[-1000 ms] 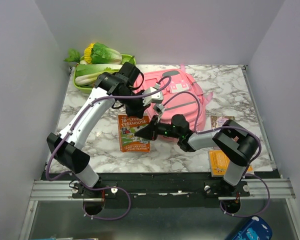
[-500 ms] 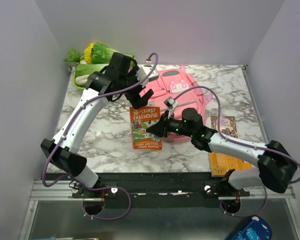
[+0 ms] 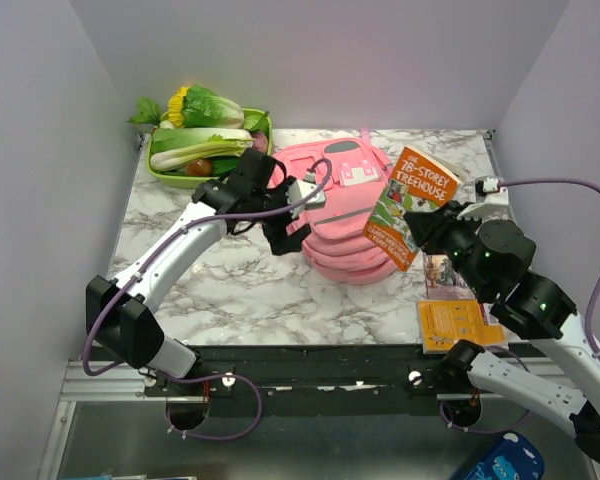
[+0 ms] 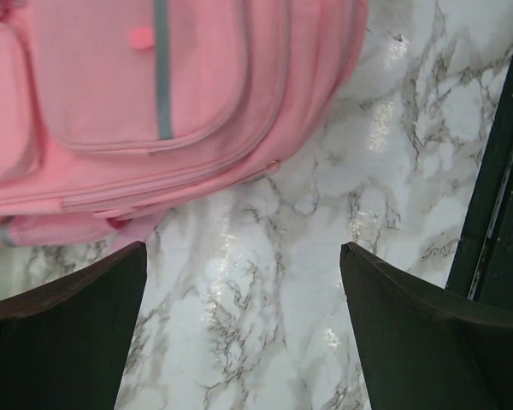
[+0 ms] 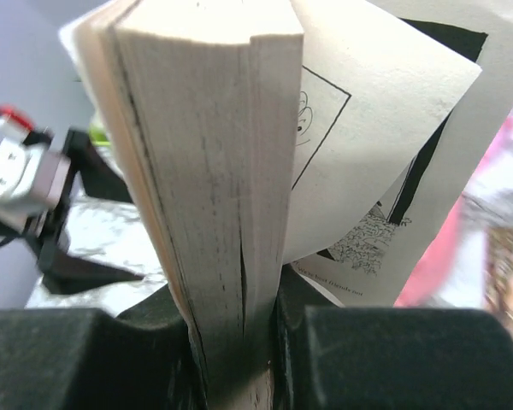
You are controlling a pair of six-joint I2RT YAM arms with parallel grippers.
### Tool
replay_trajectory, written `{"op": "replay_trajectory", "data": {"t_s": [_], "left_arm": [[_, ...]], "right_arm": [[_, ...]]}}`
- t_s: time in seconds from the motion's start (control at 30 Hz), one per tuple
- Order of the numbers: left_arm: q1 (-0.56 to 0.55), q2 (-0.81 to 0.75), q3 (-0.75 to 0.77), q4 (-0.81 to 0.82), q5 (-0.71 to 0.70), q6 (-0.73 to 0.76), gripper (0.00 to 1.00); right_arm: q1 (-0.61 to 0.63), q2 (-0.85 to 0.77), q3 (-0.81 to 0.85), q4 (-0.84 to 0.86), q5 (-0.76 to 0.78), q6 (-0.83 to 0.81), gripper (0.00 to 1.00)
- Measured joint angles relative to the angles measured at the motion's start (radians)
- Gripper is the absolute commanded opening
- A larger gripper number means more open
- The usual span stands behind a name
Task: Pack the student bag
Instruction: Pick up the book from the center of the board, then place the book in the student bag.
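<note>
Lifted the book (image 3: pixel 412 205) off the table (image 3: pixel 230 280); opened up on the left.

Raised and swung the right gripper (image 5: pixel 239 342) out to the right of the student bag (image 3: pixel 345 200), clamped on the book's lower edge; now holding it tilted in the air instead of flat at the bag's near edge. Went from shut to wide apart at the left gripper (image 4: pixel 242 252); dropped it low over bare marble just beside the bag's edge.

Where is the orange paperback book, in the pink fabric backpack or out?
Out: the right hand grips the orange paperback book, held up and tilted beside the pink fabric backpack.
</note>
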Motion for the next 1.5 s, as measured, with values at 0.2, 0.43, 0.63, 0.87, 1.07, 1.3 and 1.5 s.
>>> {"op": "replay_trajectory", "data": {"t_s": [0.2, 0.43, 0.63, 0.87, 1.07, 1.3, 1.5], "left_arm": [[-0.155, 0.064, -0.118, 0.106, -0.031, 0.081, 0.99], [-0.312, 0.163, -0.147, 0.309, -0.238, 0.180, 0.99], [-0.333, 0.290, -0.083, 0.496, -0.423, 0.135, 0.99], [-0.333, 0.370, -0.070, 0.602, -0.507, 0.103, 0.68], [-0.343, 0.455, 0.003, 0.599, -0.526, 0.094, 0.00], [-0.293, 0.464, 0.133, 0.515, -0.541, 0.025, 0.00], [-0.225, 0.401, 0.162, 0.438, -0.483, -0.074, 0.00]], "right_arm": [[-0.092, -0.030, -0.055, -0.198, 0.106, 0.097, 0.01], [-0.200, 0.010, -0.145, -0.303, 0.090, 0.151, 0.01], [-0.249, -0.049, -0.164, -0.311, 0.052, 0.174, 0.01], [-0.261, -0.066, -0.166, -0.338, 0.013, 0.204, 0.01], [-0.261, -0.094, -0.166, -0.379, -0.010, 0.222, 0.01], [-0.266, -0.095, -0.176, -0.391, -0.042, 0.248, 0.01], [-0.270, -0.052, -0.232, -0.330, -0.110, 0.287, 0.01]]}}
